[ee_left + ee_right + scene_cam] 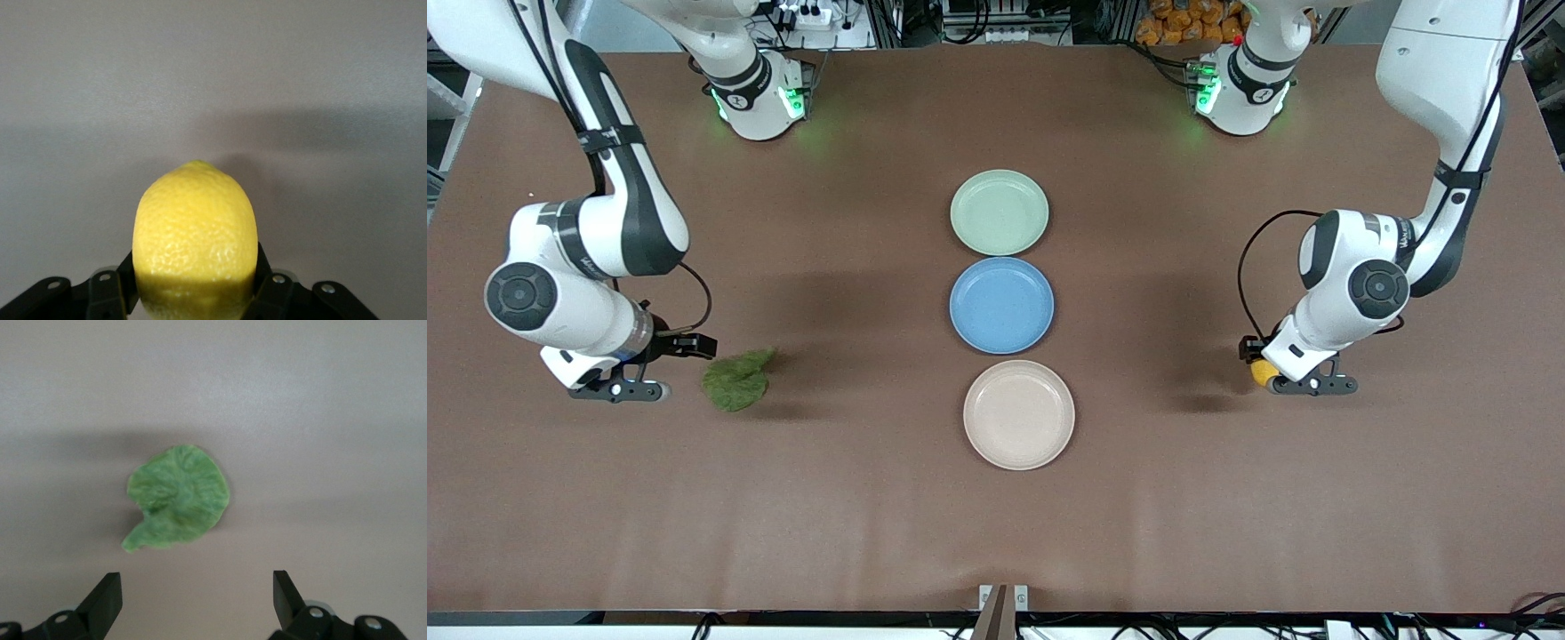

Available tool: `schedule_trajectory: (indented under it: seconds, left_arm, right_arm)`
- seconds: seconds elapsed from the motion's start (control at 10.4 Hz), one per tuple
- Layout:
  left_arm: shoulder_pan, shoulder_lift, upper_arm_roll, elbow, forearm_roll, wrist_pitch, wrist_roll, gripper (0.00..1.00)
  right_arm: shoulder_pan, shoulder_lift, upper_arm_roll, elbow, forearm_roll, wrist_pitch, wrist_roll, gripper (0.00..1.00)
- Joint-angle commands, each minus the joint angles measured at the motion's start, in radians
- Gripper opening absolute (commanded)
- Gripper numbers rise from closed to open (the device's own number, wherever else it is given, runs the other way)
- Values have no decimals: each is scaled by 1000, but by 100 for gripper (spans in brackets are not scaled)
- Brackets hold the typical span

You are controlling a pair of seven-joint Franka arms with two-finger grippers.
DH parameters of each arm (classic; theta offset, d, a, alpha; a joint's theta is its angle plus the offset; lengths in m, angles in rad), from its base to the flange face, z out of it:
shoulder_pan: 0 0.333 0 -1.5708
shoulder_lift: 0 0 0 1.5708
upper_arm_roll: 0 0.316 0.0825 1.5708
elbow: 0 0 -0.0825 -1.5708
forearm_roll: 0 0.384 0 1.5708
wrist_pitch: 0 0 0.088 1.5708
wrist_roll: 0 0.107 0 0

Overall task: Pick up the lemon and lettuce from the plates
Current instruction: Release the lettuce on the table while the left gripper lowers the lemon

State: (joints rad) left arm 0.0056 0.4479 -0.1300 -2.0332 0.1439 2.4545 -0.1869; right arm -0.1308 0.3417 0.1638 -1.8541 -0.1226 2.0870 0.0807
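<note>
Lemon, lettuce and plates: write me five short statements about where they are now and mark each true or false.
1. The left gripper is shut on the lemon. True.
2. The lettuce lies on the beige plate. False: it lies on the bare table, toward the right arm's end.
3. The right gripper is open, with the lettuce not between its fingers. True.
4. The blue plate sits between the pale green plate and the beige one. True.
5. The pale green plate holds the lemon. False: all three plates are empty.
</note>
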Motion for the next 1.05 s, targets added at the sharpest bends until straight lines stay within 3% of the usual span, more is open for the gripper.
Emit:
schedule_trajectory:
  seconds: [0.0, 0.38, 0.48, 0.67, 0.96]
  left_arm:
    - [10, 53, -7, 4, 28, 69, -2, 32]
    - [8, 64, -8, 8, 28, 81, -3, 34]
    - [8, 64, -8, 8, 28, 81, -2, 50]
    - [7, 63, -8, 31, 28, 75, -2, 100]
    - [8, 51, -10, 137, 28, -100, 4, 100]
  right_arm:
    - [31, -47, -85, -8, 78, -28, -163, 100]
    - [79, -166, -135, -57, 113, -33, -174, 100]
    - [85, -196, -135, -85, 113, -33, -176, 100]
    - [120, -263, -135, -148, 113, -27, -176, 100]
    - [123, -312, -136, -148, 112, -45, -176, 100]
